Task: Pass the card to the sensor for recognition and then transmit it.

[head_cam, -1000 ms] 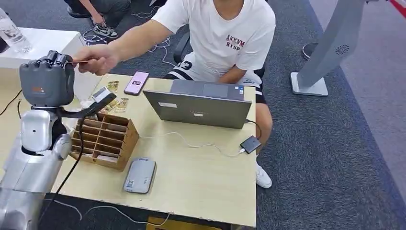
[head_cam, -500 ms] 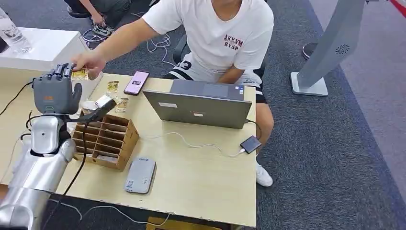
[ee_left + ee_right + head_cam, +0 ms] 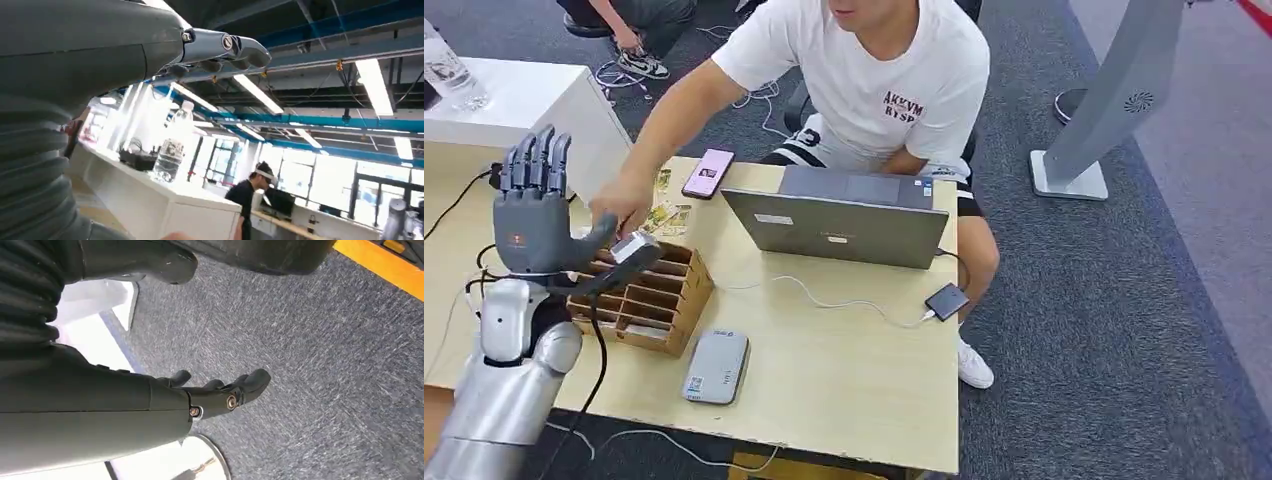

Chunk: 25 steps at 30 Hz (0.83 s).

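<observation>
The bench [image 3: 844, 380] is a pale wooden surface, and a person in a white shirt [image 3: 874, 80] sits at its far side. A grey laptop [image 3: 839, 215] stands half-open in front of this person. Near the left edge of the bench there is a wooden box with many compartments [image 3: 644, 295], and a flat grey device [image 3: 717, 366] lies just beside it, closer to the robot. A small black box [image 3: 947, 300] on a white cable lies to the right of the laptop, and a phone with a pink screen [image 3: 708, 172] lies at the far edge.

The left robot hand [image 3: 536, 215] is raised above the wooden box, with its fingers [image 3: 534, 160] straight and spread apart, and it holds nothing. The right robot hand [image 3: 215, 392] hangs over the grey carpet, fingers loosely apart and also empty.

The person's hand [image 3: 622, 205] reaches down to the bench beside the wooden box, where several small cards [image 3: 664, 215] lie. I cannot tell which of them is the task's card.
</observation>
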### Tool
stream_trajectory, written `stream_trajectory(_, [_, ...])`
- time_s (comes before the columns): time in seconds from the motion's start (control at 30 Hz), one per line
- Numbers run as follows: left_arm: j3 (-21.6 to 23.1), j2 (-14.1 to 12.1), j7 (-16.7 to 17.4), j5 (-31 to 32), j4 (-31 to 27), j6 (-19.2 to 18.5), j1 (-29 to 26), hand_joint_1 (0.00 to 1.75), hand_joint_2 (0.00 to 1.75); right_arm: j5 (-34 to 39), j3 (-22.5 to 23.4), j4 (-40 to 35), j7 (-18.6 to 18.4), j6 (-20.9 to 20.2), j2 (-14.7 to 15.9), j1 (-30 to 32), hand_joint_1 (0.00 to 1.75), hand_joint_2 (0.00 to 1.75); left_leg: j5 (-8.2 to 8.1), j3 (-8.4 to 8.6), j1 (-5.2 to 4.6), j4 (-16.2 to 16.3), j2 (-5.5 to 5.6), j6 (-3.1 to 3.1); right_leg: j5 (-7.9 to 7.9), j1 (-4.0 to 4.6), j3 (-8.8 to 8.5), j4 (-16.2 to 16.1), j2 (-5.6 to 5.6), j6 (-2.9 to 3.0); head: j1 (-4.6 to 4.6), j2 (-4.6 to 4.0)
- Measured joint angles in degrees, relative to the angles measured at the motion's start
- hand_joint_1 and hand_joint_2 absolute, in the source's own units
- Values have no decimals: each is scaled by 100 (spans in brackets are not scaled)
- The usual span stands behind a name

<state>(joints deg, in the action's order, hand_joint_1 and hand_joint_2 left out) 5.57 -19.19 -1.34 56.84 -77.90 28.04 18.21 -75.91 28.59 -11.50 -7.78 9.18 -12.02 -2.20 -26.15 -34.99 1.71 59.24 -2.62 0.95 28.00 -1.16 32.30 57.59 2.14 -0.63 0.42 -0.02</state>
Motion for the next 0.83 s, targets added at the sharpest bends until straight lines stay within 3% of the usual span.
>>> stream_trajectory(0.1, [-173, -20, -599, -1281, -409, -219, -350, 0, 175, 76, 0, 0, 22, 37, 0, 15, 0, 175, -1, -10, -1, -2, -1, -1, 0, 0, -6, 3, -1, 0, 4, 0])
stream_trajectory(0.13, [-304, -31, -890, -1928, -648, -365, -627, 0, 175, 111, 4, 0, 64, 48, 4, 24, 0, 175, -8, -2, -1, -2, -11, 2, 1, 0, -3, 2, -11, 1, 9, 0])
stream_trajectory(0.2, [-910, 0, -1771, -3843, -1334, -1018, -1509, 0, 175, 254, 50, 0, 177, 96, 7, 65, 0, 175, -44, 27, -4, -5, -74, 13, 13, -5, -3, 2, -68, 6, 2, 0])
stream_trajectory(0.27, [-1662, 174, -2246, -5238, -1649, -2145, -2094, 0, 175, 356, 120, 2, 262, 144, 7, 127, 0, 175, -49, 25, -3, -3, -77, 6, 27, -5, -4, -1, -73, -5, 0, 0])
stream_trajectory(0.3, [-2256, 388, -2224, -5993, -1722, -3158, -2361, 0, 175, 418, 164, 2, 341, 160, 7, 149, 0, 175, -53, 24, -4, -3, -69, 0, 37, -6, -5, -1, -62, -6, -4, 0])
stream_trajectory(0.37, [-3627, 912, -1694, -7205, -1634, -5129, -2527, 0, 175, 507, 241, 4, 503, 227, 7, 178, 0, 175, -58, 15, 0, -4, -62, -1, 48, 1, -7, -1, -53, -4, 2, 0])
stream_trajectory(0.4, [-4455, 1129, -1309, -7710, -1435, -5812, -2457, 0, 175, 509, 284, 7, 564, 267, 7, 192, 0, 175, -60, 17, 2, -4, -66, 2, 49, 3, -5, -1, -55, -2, 13, 0])
stream_trajectory(0.43, [-5304, 1284, -957, -8110, -1179, -6191, -2356, 0, 175, 509, 313, 9, 597, 278, 7, 204, 0, 175, -73, 28, 3, -5, -73, 18, 50, 2, -2, -1, -69, 0, 15, 0])
stream_trajectory(0.47, [-6197, 1511, -766, -8595, -853, -6207, -2260, 0, 175, 507, 334, 9, 603, 282, 7, 225, 0, 175, -80, 33, 2, -5, -80, 22, 51, 0, -7, -1, -80, 2, 7, 0])
stream_trajectory(0.5, [-6910, 1684, -760, -9078, -520, -5884, -2178, 0, 175, 503, 352, 11, 581, 280, 7, 249, 0, 175, -84, 46, 2, -5, -86, 26, 54, -1, -7, -1, -86, 5, -15, 0])
stream_trajectory(0.57, [-7785, 1920, -945, -9504, 22, -5216, -2124, 0, 175, 489, 387, 13, 509, 269, 7, 289, 0, 175, -85, 46, 1, -4, -78, 25, 60, -2, -8, -3, -79, -2, -22, 0])
stream_trajectory(0.67, [-8453, 2161, -1319, -9515, 711, -4701, -2072, 0, 175, 487, 431, 17, 422, 243, 9, 311, 0, 175, -94, 43, 6, 1, -6, 9, 96, 0, -29, -10, 4, -9, 2, 0])
stream_trajectory(0.77, [-8861, 2199, -1600, -9614, 1304, -3997, -1950, 0, 175, 487, 468, 15, 387, 223, 13, 304, 0, 175, -96, 53, -2, 0, 13, 5, 100, -9, -46, -10, 20, -3, 9, 0])
stream_trajectory(0.83, [-9039, 2238, -1645, -9622, 1602, -3882, -1912, 0, 175, 487, 477, 17, 387, 221, 13, 311, 0, 175, -95, 55, -1, 1, 14, 3, 99, -8, -49, -10, 23, -3, 7, 0])
